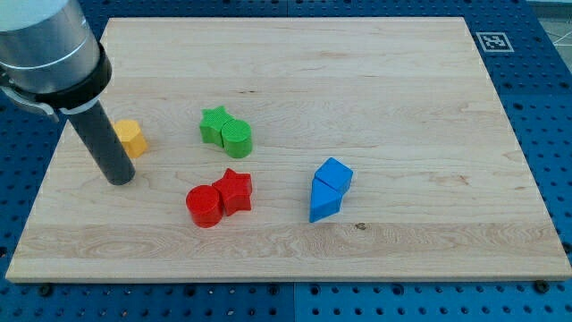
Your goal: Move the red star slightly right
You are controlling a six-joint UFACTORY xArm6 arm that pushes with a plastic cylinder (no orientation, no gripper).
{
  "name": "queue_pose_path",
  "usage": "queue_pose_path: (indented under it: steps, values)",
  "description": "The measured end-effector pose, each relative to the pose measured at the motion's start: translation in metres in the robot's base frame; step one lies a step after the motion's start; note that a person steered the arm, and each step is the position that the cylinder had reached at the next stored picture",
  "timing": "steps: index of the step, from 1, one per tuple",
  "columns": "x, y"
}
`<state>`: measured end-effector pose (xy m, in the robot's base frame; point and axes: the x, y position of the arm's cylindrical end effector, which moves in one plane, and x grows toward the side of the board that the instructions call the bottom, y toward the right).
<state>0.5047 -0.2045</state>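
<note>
The red star [236, 190] lies just left of the board's middle, touching a red cylinder [204, 206] on its lower left. My tip [119, 179] stands on the board well to the left of both, a little above their level. Just above and to the right of my tip, a yellow block [131, 138] sits close beside the rod.
A green star [213, 123] and a green cylinder [237, 139] touch each other above the red pair. A blue cube [334, 174] and a blue triangle [323, 204] touch to the right of the red star. The wooden board [402, 89] lies on a blue pegboard.
</note>
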Motion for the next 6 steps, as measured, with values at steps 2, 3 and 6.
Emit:
queue_pose_path:
  steps: [2, 3, 6]
  values:
    - [0.000, 0.030]
    - [0.000, 0.055]
    - [0.000, 0.117]
